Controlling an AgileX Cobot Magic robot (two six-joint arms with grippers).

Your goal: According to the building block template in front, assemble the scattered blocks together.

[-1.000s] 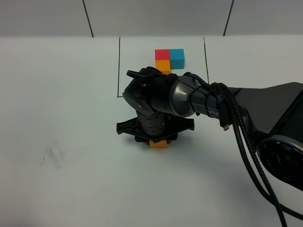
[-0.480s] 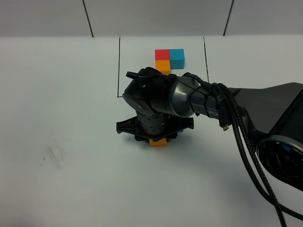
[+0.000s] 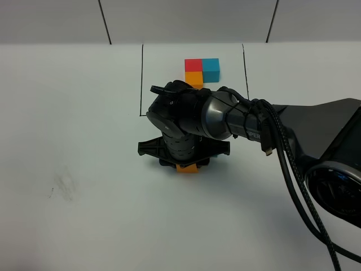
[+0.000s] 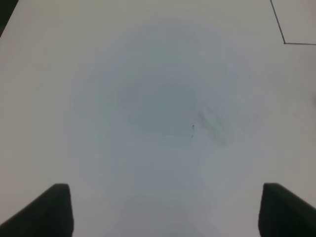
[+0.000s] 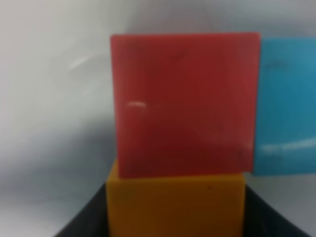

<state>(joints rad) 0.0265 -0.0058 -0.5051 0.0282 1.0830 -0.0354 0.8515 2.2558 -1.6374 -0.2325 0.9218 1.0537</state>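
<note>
Your right tool (image 3: 187, 164), clamped on the orange block (image 5: 176, 203), has nudged it toward 12 o'clock against the red block (image 5: 183, 101); your left tool (image 4: 163, 210) idles wide.

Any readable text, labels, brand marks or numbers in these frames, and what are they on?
One text only: white lettering on the right arm's wrist band in the exterior high view, partly hidden by cables and too small to read.
No text on the building block template, the red block, the orange block, the light blue block or the table.
</note>
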